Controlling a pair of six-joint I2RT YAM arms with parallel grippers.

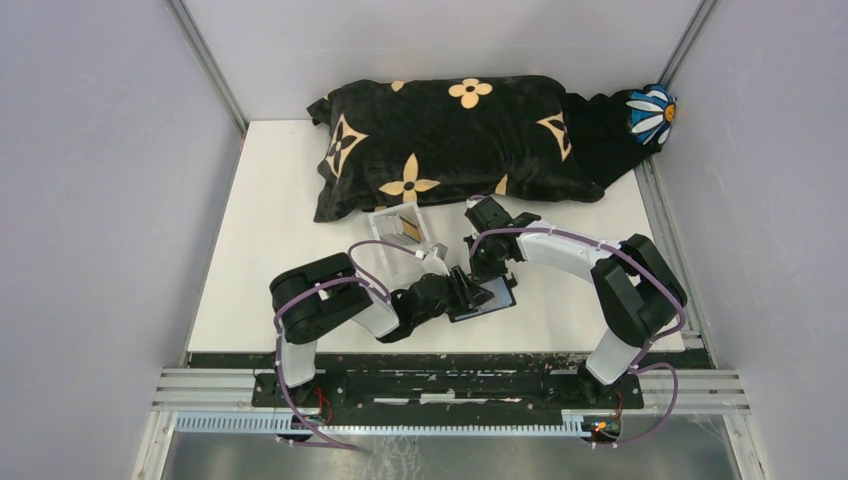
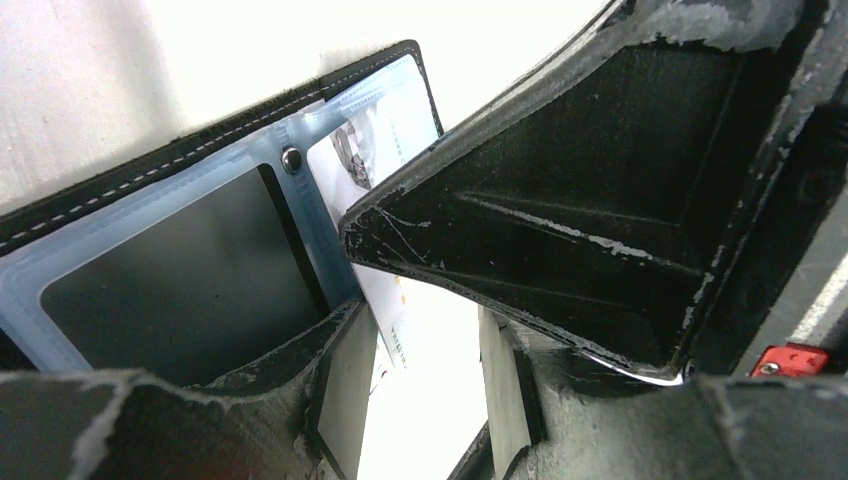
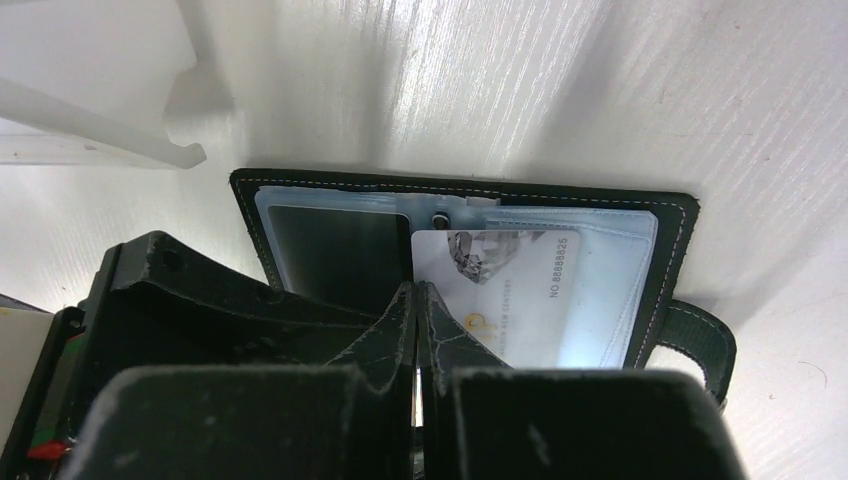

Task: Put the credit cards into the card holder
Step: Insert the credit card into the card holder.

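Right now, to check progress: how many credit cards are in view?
At least 5. A dark card in one sleeve of the card holder, a silver-grey card in the sleeve beside it, and pale grey cards and a gold-tan one in the clear box. Others may be hidden beneath the arms.

Overhead wide, wrist close-ups — shared card holder (image 3: 632, 292)

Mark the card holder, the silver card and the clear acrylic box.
card holder (image 3: 560, 191): right wrist view, top stitched leather edge.
silver card (image 3: 520, 290): right wrist view, middle of its printed face.
clear acrylic box (image 1: 385, 215): top external view, left wall.
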